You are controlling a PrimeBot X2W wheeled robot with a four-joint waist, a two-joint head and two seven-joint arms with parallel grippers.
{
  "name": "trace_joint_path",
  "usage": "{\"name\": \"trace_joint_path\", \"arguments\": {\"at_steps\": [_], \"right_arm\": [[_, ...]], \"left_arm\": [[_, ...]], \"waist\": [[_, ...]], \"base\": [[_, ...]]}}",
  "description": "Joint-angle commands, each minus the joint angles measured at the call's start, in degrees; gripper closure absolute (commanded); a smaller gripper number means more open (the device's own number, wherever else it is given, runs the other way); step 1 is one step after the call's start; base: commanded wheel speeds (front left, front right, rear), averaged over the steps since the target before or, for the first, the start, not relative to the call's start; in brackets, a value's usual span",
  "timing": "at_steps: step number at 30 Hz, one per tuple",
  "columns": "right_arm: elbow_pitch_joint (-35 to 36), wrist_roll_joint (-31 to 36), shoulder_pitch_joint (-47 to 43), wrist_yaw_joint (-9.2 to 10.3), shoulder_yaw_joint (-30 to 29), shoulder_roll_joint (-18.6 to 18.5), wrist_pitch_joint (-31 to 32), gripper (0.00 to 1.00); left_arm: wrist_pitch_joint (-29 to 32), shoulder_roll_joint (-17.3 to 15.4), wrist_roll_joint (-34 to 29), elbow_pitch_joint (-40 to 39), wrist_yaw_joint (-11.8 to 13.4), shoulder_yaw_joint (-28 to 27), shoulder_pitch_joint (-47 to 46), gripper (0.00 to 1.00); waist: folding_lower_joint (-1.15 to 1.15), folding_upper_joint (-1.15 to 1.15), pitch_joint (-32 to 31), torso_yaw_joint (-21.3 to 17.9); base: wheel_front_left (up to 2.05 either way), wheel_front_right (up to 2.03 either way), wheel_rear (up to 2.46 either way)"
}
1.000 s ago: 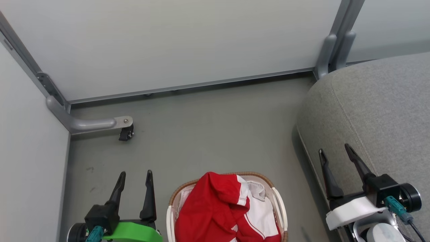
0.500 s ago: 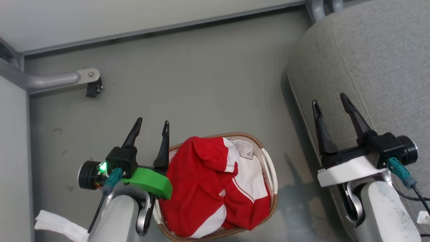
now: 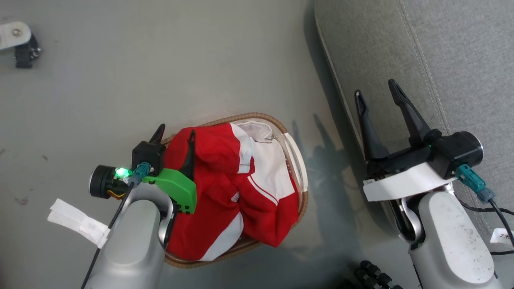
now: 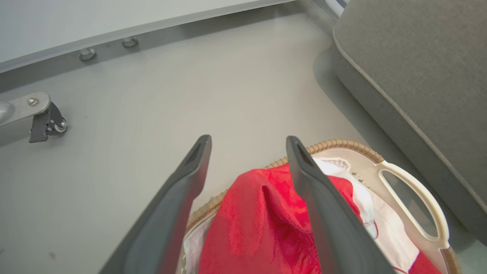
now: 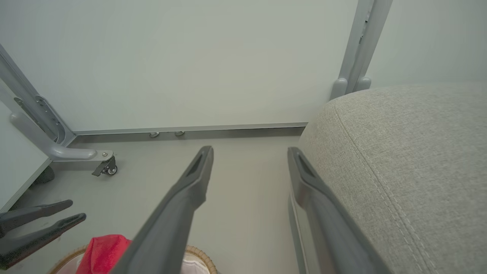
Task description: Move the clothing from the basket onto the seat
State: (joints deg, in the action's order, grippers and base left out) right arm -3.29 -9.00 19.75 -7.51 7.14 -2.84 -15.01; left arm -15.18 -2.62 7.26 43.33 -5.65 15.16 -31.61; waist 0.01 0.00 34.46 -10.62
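Grey floor spreads across my head view, and the large grey seat takes the upper right, its stitched seam running down toward my right arm; my head has tipped downward in the last second, so the wall has slid out of the top of the view, which is the camera moving and not the things; the oval basket stands on the floor near the seat's front edge, apart from it, its brown woven rim and white handle showing; the clothing, red with white panels and stripes, is heaped in the basket and spills over its near rim, none of it on the seat yet; a bit of white liner shows at the far end; my left gripper, which a second ago hung over bare floor to the left of the basket, now reaches over the basket's left rim with one finger across the red heap, jaws spread wide and holding nothing; whether a fingertip touches the fabric I cannot tell; my right gripper hangs over the seat's edge as before, also spread wide and empty; I judge the first grab is about to begin, and the left arm must drop into the heap and close; a small black caster sits far off at the upper left.
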Motion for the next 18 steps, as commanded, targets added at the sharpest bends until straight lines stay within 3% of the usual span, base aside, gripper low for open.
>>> {"name": "trace_joint_path", "arguments": {"at_steps": [1,15,16,18], "right_arm": [[0.16,-0.68,1.03,0.04,0.49,-0.09,-0.26,0.00],[0.18,-2.58,1.22,0.04,2.80,-0.11,-0.26,0.00],[-0.05,-2.53,1.03,0.04,2.86,-0.11,-0.26,0.00],[-0.49,-2.37,0.61,0.04,3.19,-0.11,-0.26,0.00]], "left_arm": [[0.03,-0.52,-0.07,1.84,-0.33,0.15,-1.42,0.00],[0.04,-1.44,1.51,17.37,-0.82,0.26,-6.20,0.01],[0.04,-1.32,1.78,17.82,-0.88,0.32,-6.21,0.35],[0.04,-1.15,2.31,18.01,-1.16,0.37,-6.02,0.78]], "waist": [[-0.01,0.00,5.61,-5.08],[-0.01,0.00,7.90,-7.23],[-0.01,0.00,7.64,-7.19],[-0.01,0.00,7.01,-7.15]], "base": [[0.00,0.00,0.00],[0.00,0.00,0.00],[0.00,0.00,0.00],[0.00,0.00,0.00]]}}
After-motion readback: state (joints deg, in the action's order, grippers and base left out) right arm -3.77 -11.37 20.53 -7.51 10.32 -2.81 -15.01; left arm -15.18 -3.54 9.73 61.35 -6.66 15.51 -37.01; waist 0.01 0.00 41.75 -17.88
